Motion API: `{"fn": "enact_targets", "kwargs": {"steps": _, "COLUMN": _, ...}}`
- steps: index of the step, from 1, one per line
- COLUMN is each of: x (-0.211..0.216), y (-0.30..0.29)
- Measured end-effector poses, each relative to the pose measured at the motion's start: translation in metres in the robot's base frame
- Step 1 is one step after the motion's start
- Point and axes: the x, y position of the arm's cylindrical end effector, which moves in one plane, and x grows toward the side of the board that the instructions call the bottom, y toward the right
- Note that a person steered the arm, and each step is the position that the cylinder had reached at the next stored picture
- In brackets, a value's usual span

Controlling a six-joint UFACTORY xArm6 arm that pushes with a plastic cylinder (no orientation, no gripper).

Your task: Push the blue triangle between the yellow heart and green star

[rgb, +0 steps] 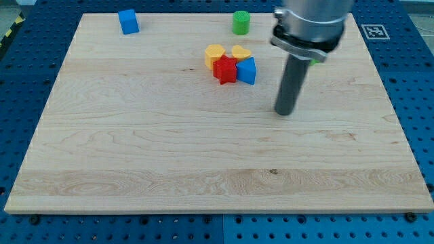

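Note:
The blue triangle (247, 70) lies in a tight cluster near the view's top middle. It touches the red star (225, 69) on its left and sits just below the yellow heart (241, 52). A second yellow block (214, 54) lies left of the heart. Only a green sliver (316, 60), probably the green star, shows behind the arm at the view's right. My tip (285, 112) rests on the board, to the right of and a little below the blue triangle, clear of all blocks.
A blue cube (127, 22) sits near the top left corner of the wooden board (135, 156). A green cylinder (241, 22) stands at the top edge, above the cluster. The arm's body (308, 24) hides part of the top right.

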Motion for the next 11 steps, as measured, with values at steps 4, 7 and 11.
{"fn": "enact_targets", "kwargs": {"steps": 4, "x": -0.038, "y": -0.042}}
{"fn": "enact_targets", "kwargs": {"steps": 7, "x": -0.086, "y": -0.049}}
{"fn": "enact_targets", "kwargs": {"steps": 11, "x": -0.108, "y": -0.013}}
